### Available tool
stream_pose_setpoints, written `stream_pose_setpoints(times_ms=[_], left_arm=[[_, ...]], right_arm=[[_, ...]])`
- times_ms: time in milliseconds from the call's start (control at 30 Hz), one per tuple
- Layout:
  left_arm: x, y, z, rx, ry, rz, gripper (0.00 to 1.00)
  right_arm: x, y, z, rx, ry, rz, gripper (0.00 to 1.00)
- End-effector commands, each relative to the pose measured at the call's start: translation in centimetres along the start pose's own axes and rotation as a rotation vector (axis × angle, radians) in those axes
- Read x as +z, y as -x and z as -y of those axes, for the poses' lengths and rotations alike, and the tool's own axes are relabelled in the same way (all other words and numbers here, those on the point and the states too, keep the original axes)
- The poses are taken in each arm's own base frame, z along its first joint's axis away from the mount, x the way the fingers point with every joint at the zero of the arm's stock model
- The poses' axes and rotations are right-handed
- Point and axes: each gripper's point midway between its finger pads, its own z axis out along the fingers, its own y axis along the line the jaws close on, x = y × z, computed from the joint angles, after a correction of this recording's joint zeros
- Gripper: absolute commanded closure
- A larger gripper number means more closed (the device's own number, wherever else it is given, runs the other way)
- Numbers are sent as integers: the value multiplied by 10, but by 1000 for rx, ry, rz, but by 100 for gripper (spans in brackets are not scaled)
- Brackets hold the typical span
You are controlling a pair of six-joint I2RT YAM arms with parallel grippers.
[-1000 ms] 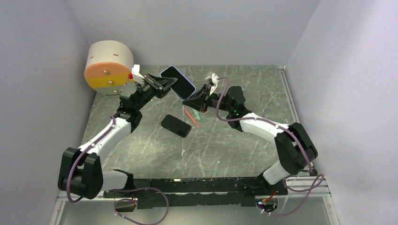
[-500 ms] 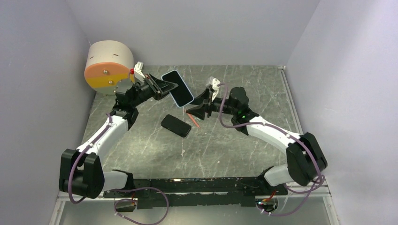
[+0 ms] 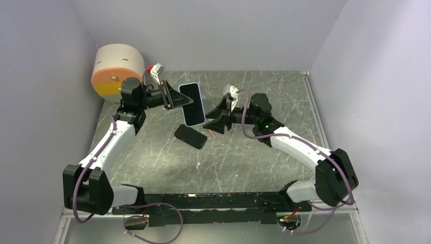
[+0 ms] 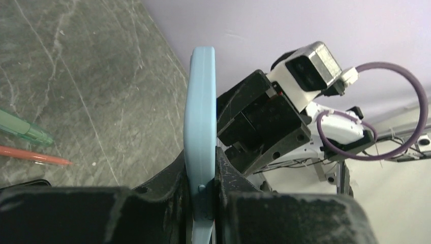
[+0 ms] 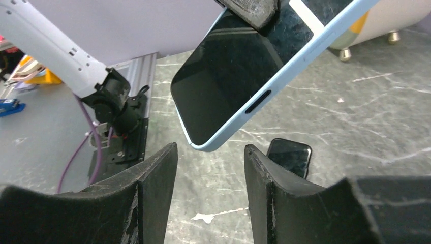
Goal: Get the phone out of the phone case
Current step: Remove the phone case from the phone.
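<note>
My left gripper (image 3: pixel 176 97) is shut on the left long edge of a light blue phone case (image 3: pixel 192 104) and holds it in the air, on edge, its glossy black face towards my right gripper. In the left wrist view the case (image 4: pixel 199 101) stands edge-on between my jaws (image 4: pixel 201 170). My right gripper (image 3: pixel 209 121) is open and empty, just right of the case's lower end. In the right wrist view the case's lower corner (image 5: pixel 239 76) hangs just beyond my open jaws (image 5: pixel 211 152), not touching them. A black phone (image 3: pixel 190 136) lies flat on the table below, also in the right wrist view (image 5: pixel 289 156).
A green pen and a red pen (image 3: pixel 209 128) lie on the table under my right gripper, also in the left wrist view (image 4: pixel 25 133). A white drum with an orange and yellow face (image 3: pixel 116 71) stands at the back left. Walls close in the table on three sides.
My left gripper has swung the case towards the front of the table, turning it more upright. My right gripper has drawn back slightly and now sits by the case's lower end.
</note>
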Motion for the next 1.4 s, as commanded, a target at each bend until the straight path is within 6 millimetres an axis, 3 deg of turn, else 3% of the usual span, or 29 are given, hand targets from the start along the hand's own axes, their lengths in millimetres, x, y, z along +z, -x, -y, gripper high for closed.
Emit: stream_pose_setpoints(times_ms=[0, 300, 1067, 1200, 1367], left_arm=[[-10, 5, 44, 186, -106, -29, 98], [-11, 6, 52, 211, -130, -43, 97], [-11, 11, 71, 120, -255, -4, 97], [-10, 9, 65, 119, -251, -2, 97], [-11, 4, 50, 178, -153, -4, 98]], right_arm=[[4, 25, -17, -19, 115, 23, 47], [7, 26, -26, 1, 194, 1, 54], [17, 22, -24, -38, 271, -28, 92], [19, 27, -23, -33, 268, -30, 89], [17, 36, -31, -5, 293, -19, 70]])
